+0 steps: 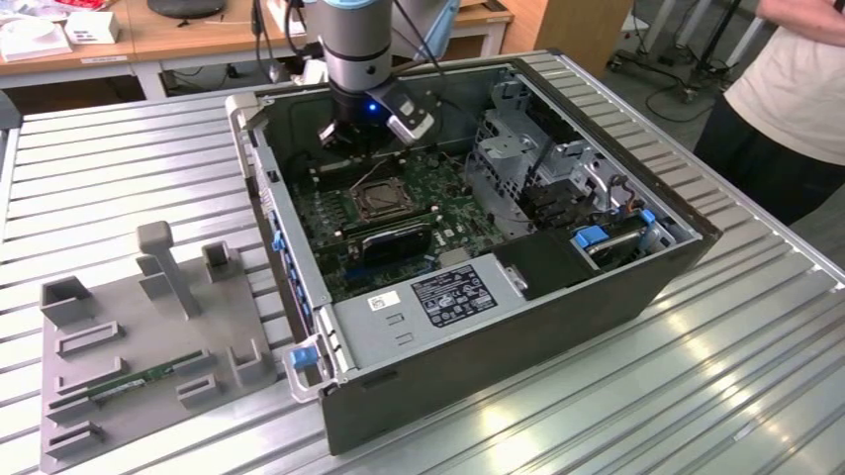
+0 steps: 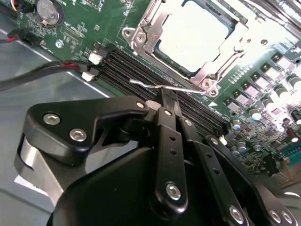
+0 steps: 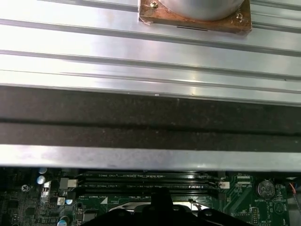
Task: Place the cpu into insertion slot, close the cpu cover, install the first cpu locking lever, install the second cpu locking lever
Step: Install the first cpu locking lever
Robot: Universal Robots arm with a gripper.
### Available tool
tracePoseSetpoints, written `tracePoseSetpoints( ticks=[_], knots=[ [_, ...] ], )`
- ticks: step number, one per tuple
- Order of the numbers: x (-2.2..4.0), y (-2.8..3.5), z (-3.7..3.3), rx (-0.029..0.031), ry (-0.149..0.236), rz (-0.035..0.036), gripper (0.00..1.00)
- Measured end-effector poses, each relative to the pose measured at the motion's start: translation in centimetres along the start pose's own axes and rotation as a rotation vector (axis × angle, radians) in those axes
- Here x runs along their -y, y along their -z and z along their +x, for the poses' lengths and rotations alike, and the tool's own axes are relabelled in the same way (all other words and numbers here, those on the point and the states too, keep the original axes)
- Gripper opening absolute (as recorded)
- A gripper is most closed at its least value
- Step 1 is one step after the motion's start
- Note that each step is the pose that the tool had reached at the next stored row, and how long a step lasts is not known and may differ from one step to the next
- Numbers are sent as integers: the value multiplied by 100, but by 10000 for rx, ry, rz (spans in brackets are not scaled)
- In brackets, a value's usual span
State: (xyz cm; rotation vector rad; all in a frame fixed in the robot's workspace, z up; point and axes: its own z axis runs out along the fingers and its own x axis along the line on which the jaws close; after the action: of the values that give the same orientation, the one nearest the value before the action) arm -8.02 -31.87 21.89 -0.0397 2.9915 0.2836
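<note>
Within sq. metal cpu cover [image 2: 141, 35] window lies flat silvery cpu [image 2: 195, 35].

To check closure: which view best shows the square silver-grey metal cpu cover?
Second wrist view: the cpu cover is close, mostly whole. The exterior view shows it small; the first wrist view, barely an edge.

The arm [image 1: 356, 49] was seen as a grey tube, capped in pale blue at a joint, with black cables [image 1: 259, 30] run alongside and a small blue light [image 1: 374, 103] lit at the wrist. The gripper [image 2: 164, 100] was built of black linkage bars, fastened with silver hex screws [image 2: 173, 190].
</note>
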Motion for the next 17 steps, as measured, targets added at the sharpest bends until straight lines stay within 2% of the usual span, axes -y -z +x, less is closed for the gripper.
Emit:
tracePoseSetpoints(
  ticks=[4, 17],
  knots=[
    [-9, 50, -2, 30, 7, 0, 11],
    [13, 60, 18, 78, 16, -2, 11]
  ],
)
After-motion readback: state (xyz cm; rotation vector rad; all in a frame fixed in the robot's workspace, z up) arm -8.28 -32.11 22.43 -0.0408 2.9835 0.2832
